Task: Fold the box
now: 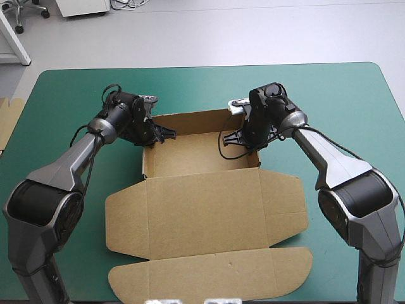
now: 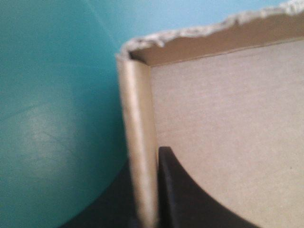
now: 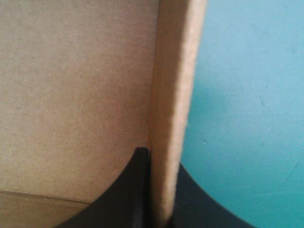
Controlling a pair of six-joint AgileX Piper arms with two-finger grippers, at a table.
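Nearest, the box [image 1: 202,155] lies with its lid [image 1: 209,272] flat at six o'clock. At ten o'clock the left tool [image 1: 169,132] pinches a wall [image 2: 140,142], at two o'clock the right tool [image 1: 226,137] another.

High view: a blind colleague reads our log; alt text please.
A brown box sits half folded on a teal-green table: tray walls raised at the far end, lid flat toward the near edge. The left tool and right tool each pinch a side wall.
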